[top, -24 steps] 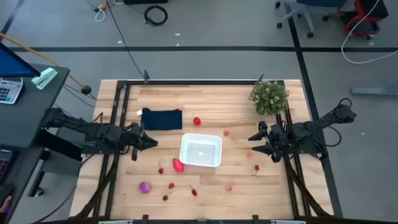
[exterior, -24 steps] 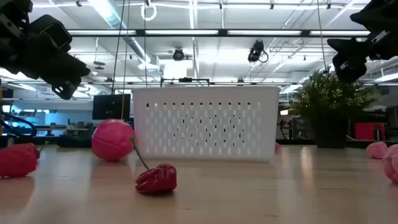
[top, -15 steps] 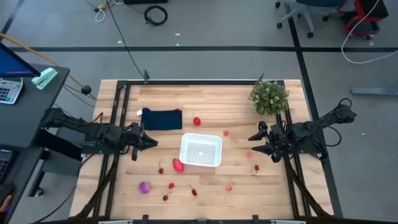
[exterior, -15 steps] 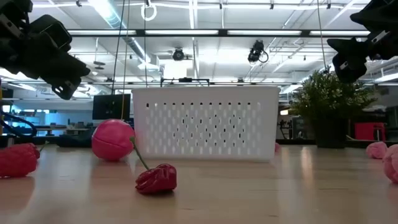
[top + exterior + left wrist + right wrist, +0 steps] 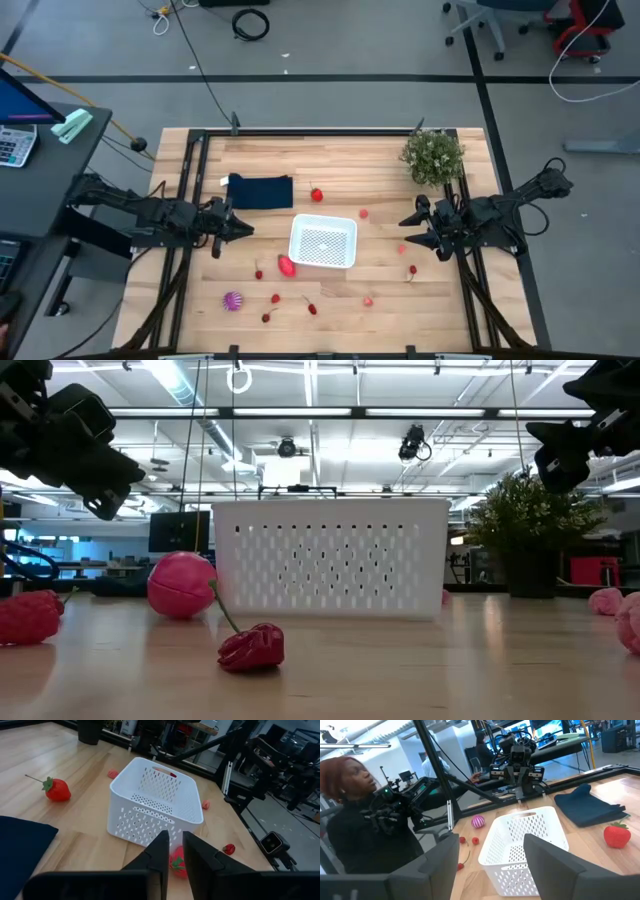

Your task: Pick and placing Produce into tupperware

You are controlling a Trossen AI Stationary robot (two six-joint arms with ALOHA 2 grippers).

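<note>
The white tupperware [image 5: 323, 242] stands mid-table on its base, with perforated walls in the low view [image 5: 330, 557]. Produce lies scattered on the wood. A strawberry [image 5: 317, 195] is beyond the tupperware and a larger red piece [image 5: 287, 266] is against its near-left corner. The purple ribbed ball [image 5: 233, 300] and several small red bits [image 5: 276, 298] sit toward the near edge. My left gripper [image 5: 243, 229] hovers slightly open, left of the tupperware, and points at it [image 5: 172, 847]. My right gripper [image 5: 406, 222] hovers open on the right [image 5: 490, 855].
A dark navy folded cloth [image 5: 260, 191] lies far-left of the tupperware. A green potted plant [image 5: 433, 156] stands at the far right corner. Black frame rails [image 5: 192, 190] run along the table's sides. A person [image 5: 350, 825] shows beyond the table in the right wrist view.
</note>
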